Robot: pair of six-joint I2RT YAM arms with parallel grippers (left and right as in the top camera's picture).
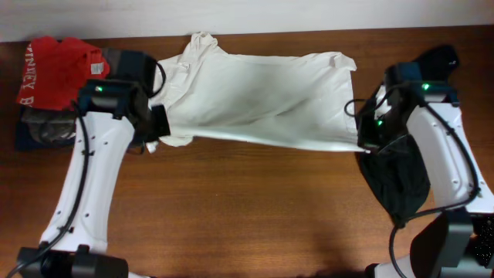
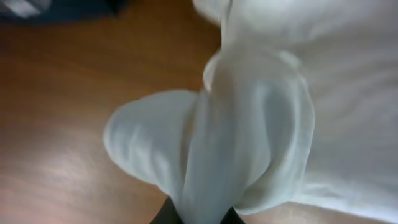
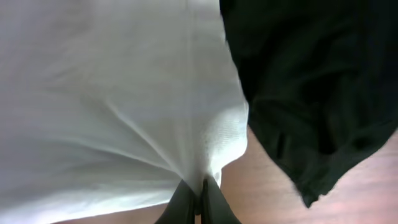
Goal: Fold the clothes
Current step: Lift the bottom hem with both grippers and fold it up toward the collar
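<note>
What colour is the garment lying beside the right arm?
The garment is black, clearest in the right wrist view.

The large white T-shirt (image 1: 255, 96) is seen as soft, matt, creased cloth, finely knitted at its hem, the crumpled black garment (image 1: 397, 181) as dull matt cloth, and the brown table (image 1: 247, 208) as smooth, faintly glossy wood.
</note>
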